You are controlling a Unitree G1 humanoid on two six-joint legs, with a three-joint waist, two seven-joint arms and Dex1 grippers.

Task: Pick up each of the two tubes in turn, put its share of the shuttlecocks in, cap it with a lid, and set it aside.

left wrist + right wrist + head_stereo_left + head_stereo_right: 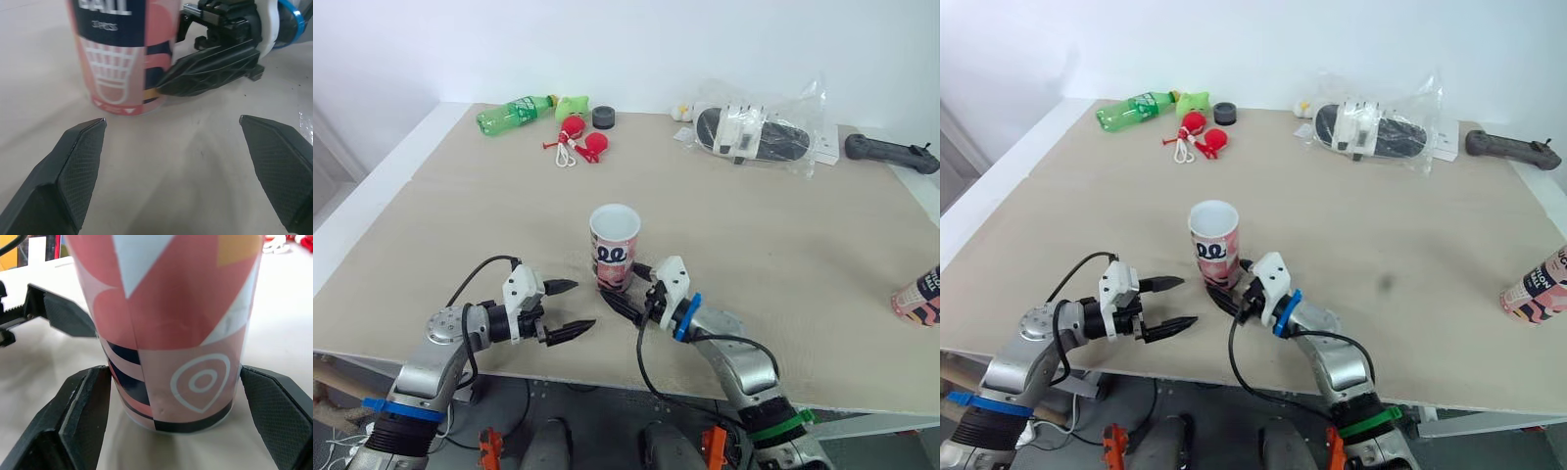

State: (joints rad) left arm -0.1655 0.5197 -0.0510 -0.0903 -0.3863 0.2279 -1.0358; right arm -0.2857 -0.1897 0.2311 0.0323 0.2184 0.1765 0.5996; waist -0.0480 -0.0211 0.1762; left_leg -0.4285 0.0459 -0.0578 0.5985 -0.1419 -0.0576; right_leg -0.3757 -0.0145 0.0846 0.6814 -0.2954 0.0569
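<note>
An open-topped pink patterned tube (614, 247) stands upright near the table's front edge. My right gripper (619, 282) is open and straddles the tube's base, one finger (83, 406) on each side and close to its wall (186, 333). My left gripper (579, 305) is open just left of the tube, its fingers pointing at it with nothing between them. In the left wrist view the tube (122, 54) stands ahead with a right finger (210, 68) against it. A second pink tube (920, 297) sits at the table's right edge.
Along the table's back are a green bottle (514, 113), red toys with a white cord (578, 139), a small black round piece (603, 117), a plastic bag holding a black and white item (754, 132) and a black handle (891, 152). The table edge (607, 377) runs right under my wrists.
</note>
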